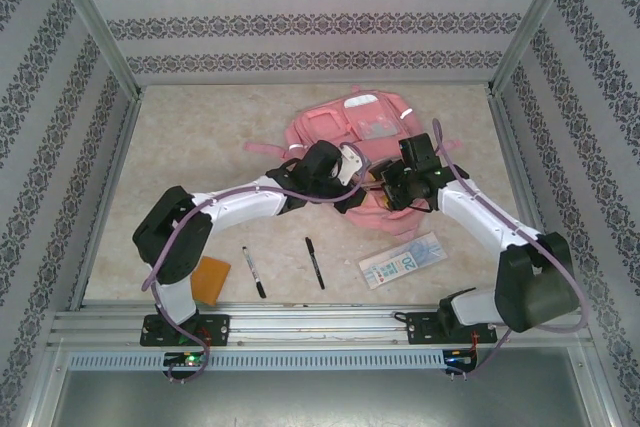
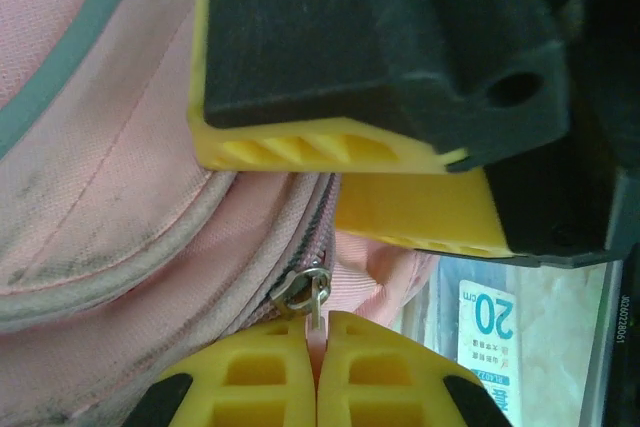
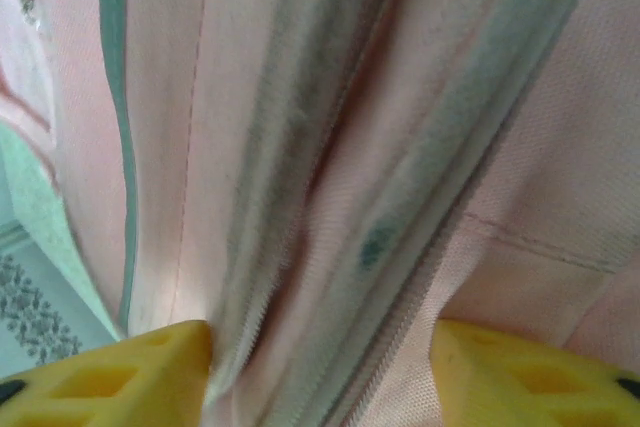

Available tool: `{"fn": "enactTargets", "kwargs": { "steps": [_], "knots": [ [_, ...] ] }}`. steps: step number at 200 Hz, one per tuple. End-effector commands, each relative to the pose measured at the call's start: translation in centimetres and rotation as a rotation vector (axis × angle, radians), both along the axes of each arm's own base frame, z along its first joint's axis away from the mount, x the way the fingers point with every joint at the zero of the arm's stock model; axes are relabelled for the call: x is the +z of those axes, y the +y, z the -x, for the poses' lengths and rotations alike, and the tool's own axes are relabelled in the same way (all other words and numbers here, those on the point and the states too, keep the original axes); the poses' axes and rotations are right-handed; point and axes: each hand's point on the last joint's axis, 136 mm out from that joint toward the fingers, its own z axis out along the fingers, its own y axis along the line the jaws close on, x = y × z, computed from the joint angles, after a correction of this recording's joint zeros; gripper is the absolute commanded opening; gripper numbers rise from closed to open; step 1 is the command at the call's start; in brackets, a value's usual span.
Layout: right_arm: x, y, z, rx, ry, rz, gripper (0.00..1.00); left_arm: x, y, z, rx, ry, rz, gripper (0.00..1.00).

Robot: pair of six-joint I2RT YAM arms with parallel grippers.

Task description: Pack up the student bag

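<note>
as wrist shows, left gripper (image 2: 317, 339) pinches zipper pull (image 2: 308, 293)

— Someone's parlour, with that wallpaper (image 1: 300, 27)?
— No, a robot test booth in a lab. The paper is only stuck on panels between bare aluminium posts (image 1: 93, 22). The marble-look table (image 1: 200, 147) sits inside that frame, and the left arm (image 1: 240, 202) and right arm (image 1: 480, 217) are bolted to a metal rail (image 1: 320, 322).
</note>
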Motion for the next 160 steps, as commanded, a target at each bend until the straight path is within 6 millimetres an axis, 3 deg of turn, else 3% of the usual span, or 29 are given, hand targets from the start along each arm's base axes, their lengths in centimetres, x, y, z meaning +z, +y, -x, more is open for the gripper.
{"fn": "enactTargets", "kwargs": {
  "steps": [1,13,30,46,67,96,113,145,153,160],
  "knots": [
    [-2.1,-0.6,-0.6,-0.08,0.042,0.04,0.41,4.4,-2.1,-1.1,-0.026,-0.093,0.137,0.0],
    [-2.2,-1.2,-1.0,-0.075,0.03,0.068,0.16,3.2,-1.2,-1.1,-0.024,-0.11,0.074,0.0],
    [-1.8,-2.5,-1.1,-0.064,0.001,0.118,0.0,1.8,1.1,-1.3,-0.008,-0.118,0.016,0.0],
    [-1.2,-3.7,-1.2,-0.046,-0.031,0.151,0.0,0.4,4.7,-2.0,0.035,-0.1,-0.038,0.0],
    [-0.1,-4.6,-1.6,0.015,-0.076,0.151,0.0,-1.5,10.7,-4.1,0.179,-0.063,-0.129,0.0],
    [0.8,-4.2,-1.5,0.151,-0.116,0.145,0.0,-3.4,17.5,-7.6,0.342,-0.072,-0.242,0.0],
    [0.4,-3.3,-1.3,0.203,-0.114,0.113,0.0,-4.4,19.4,-9.7,0.392,-0.061,-0.263,0.0],
    [0.3,-1.2,-1.1,0.26,-0.109,0.057,0.0,-6.4,21.3,-13.9,0.491,-0.008,-0.34,0.0],
    [0.5,-1.0,-1.1,0.265,-0.115,0.066,0.04,-6.8,21.4,-14.6,0.497,-0.007,-0.361,0.0],
    [0.6,-0.9,-1.2,0.264,-0.118,0.072,0.15,-7.1,21.4,-15.0,0.501,-0.004,-0.377,0.0]
  ]
}}
